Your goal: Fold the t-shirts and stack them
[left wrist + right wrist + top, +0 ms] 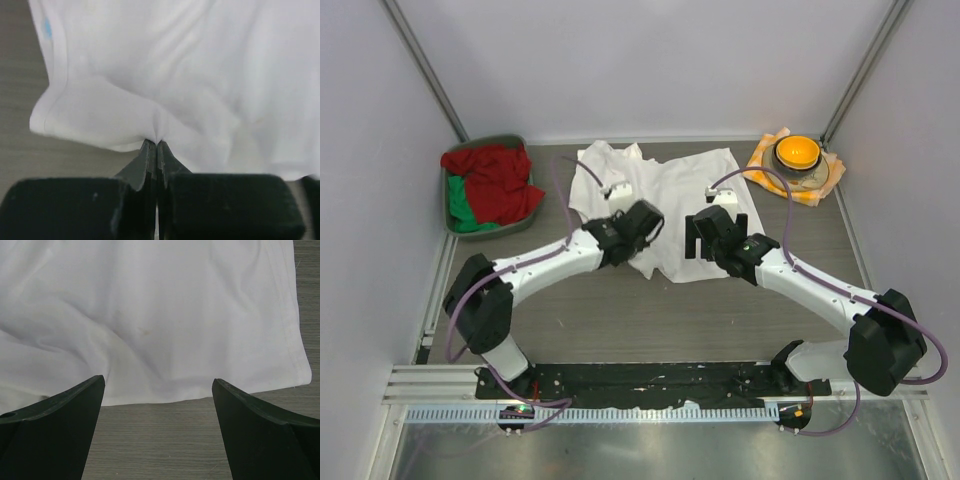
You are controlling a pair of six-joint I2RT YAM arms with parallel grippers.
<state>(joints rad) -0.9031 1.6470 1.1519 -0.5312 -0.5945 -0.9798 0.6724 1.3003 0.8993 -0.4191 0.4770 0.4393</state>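
Left gripper (156, 143) is clamped on a small pinch of the near hem of the t-shirt (200, 75); right gripper (159, 385) hangs wide apart, above the cloth just inside that hem. It lies spread mid-desk (620, 320): thin, light, limp cotton, likely to sag and bunch, so hems and corners look the best holds

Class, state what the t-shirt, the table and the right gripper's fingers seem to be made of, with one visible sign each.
T-shirt: thin soft cloth, likely cotton, matt; it puckers into soft folds and has a stitched hem.
Table: grey wood-look surface, maybe laminate; fine straight grain lines.
Fingers: hard black plastic, probably; smooth, dull, sharp-edged.
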